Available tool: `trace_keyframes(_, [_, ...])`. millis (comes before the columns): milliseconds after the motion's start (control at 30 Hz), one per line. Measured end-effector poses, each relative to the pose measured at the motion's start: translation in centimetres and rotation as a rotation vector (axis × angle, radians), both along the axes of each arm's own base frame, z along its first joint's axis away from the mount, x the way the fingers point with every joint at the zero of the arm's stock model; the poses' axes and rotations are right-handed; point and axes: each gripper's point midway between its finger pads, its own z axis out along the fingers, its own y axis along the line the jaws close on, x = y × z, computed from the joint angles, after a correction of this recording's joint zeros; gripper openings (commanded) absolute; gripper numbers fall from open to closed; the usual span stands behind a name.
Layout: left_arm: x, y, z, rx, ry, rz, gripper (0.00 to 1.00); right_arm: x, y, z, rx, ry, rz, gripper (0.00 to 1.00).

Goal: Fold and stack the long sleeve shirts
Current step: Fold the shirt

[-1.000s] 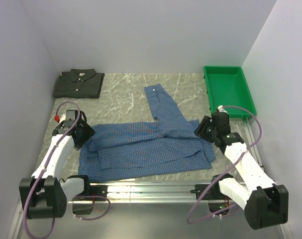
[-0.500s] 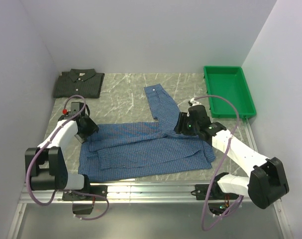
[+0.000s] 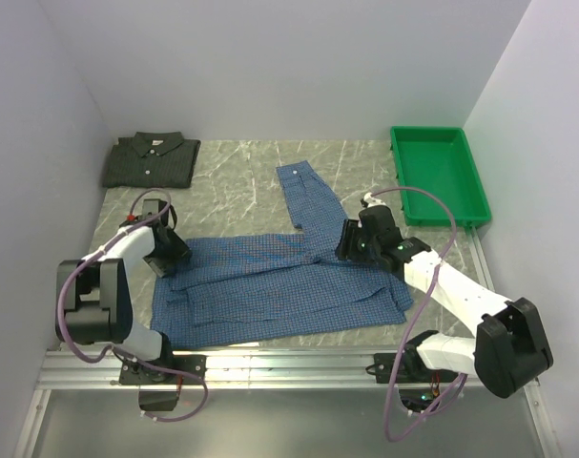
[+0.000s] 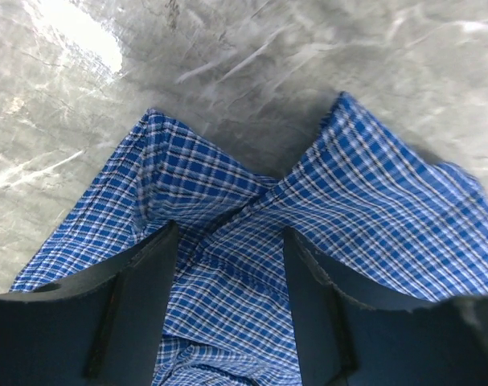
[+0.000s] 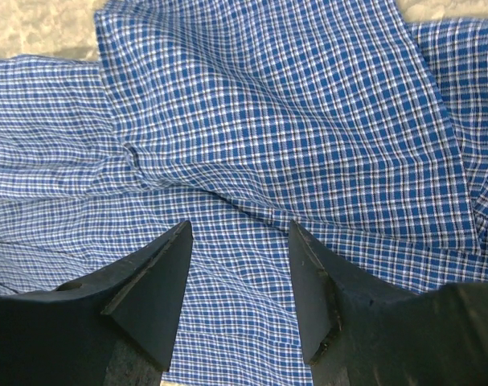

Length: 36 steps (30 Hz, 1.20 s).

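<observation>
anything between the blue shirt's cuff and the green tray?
Nothing. The top view shows only bare table between the cuff and the tray. The wrist views don't cover that stretch.

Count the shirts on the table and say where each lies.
2. The dark green-grey shirt lies folded at the far left corner; the blue checked shirt is spread across the near middle. No other shows, though one could hide beneath.

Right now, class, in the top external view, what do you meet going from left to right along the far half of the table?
folded dark green-grey check shirt → blue check shirt's sleeve, stretched out towards the far side → green plastic tray
</observation>
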Motion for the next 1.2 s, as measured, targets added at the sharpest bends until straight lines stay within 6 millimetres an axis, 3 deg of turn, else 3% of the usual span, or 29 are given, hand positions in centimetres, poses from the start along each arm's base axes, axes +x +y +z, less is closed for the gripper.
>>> trace_keyframes(100, [-0.2, 0.0, -0.4, 0.001, 0.015, -0.006, 0.52, -0.1, -0.1, -0.2, -0.004, 0.003, -0.002, 0.58])
trace_keyframes(233, [-0.3, -0.1, -0.3, -0.004, 0.012, -0.010, 0.32, 0.0, -0.2, -0.2, -0.007, 0.000, -0.005, 0.58])
trace_keyframes(533, [-0.1, -1.2, 1.7, -0.052, -0.062, -0.036, 0.03, 0.1, -0.3, -0.1, -0.013, -0.008, -0.011, 0.57])
trace_keyframes(767, [-0.4, -1.3, 2.2, -0.055, -0.077, -0.039, 0.00, 0.1, -0.5, 0.0, -0.017, -0.014, -0.016, 0.57])
trace_keyframes(1033, [-2.1, -1.3, 0.7, -0.056, -0.029, -0.027, 0.00, -0.2, -0.7, -0.5, -0.025, -0.002, -0.017, 0.57])
trace_keyframes(1200, [-2.7, -1.1, 1.0, -0.044, -0.045, -0.001, 0.15, -0.2, -0.7, -0.5, -0.024, -0.002, -0.017, 0.57])
